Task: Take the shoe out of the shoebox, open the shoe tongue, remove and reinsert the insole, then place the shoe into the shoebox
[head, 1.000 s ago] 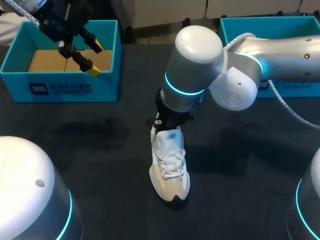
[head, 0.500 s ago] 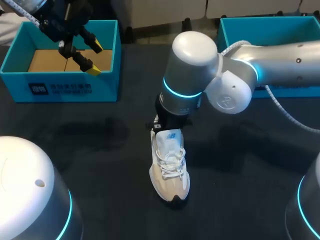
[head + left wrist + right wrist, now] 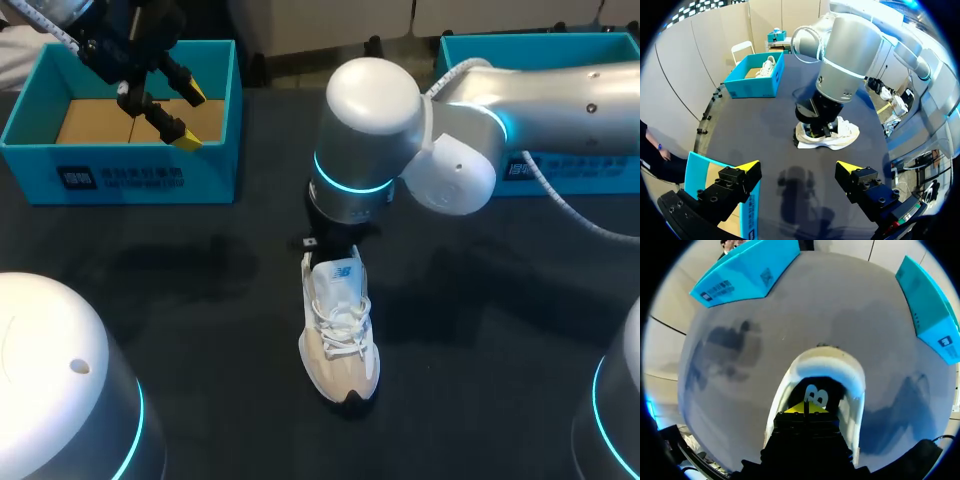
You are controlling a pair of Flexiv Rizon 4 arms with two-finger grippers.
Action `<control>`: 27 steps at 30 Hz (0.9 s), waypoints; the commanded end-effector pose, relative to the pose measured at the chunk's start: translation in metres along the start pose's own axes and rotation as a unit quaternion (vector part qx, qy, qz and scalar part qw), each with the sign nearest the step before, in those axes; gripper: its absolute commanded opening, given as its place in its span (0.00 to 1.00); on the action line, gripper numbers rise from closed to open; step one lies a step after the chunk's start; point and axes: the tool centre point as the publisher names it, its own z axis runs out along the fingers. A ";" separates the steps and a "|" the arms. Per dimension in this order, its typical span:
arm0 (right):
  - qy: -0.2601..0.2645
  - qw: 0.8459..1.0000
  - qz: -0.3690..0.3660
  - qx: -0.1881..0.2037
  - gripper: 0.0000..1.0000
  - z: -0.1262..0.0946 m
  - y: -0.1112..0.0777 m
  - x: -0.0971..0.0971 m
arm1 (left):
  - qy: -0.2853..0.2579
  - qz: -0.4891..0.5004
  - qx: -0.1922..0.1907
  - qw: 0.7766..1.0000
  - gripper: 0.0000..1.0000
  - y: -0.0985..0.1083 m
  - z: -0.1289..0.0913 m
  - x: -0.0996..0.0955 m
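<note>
Right hand [image 3: 805, 409] has its yellow tips pressed together down in the shoe's [image 3: 830, 359] mouth, just over the insole [image 3: 812, 394]. Can't tell if it's actually pinching anything. I'd pull up slow and straight so the shoe doesn't tip on the table [image 3: 200, 300]. Left hand [image 3: 190, 118], fingers apart, hangs well off over the shoebox [image 3: 120, 180].

Robot lab: right arm [image 3: 560, 95], left arm [image 3: 112, 45], dark table [image 3: 200, 300].
</note>
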 end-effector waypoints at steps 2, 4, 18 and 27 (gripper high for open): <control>-0.010 1.000 0.003 -0.003 0.00 0.016 0.001 0.004 | 0.000 0.000 -0.001 1.000 1.00 0.000 0.000 0.000; -0.017 1.000 0.004 0.001 0.00 0.021 -0.002 0.003 | 0.000 0.000 -0.001 1.000 1.00 0.000 0.000 0.000; -0.048 0.999 0.004 0.001 0.00 0.002 -0.005 0.001 | 0.000 0.000 -0.001 1.000 1.00 0.000 0.000 0.000; -0.033 0.999 -0.016 0.011 0.00 0.024 0.008 -0.010 | 0.000 0.000 -0.001 1.000 1.00 0.000 0.000 0.000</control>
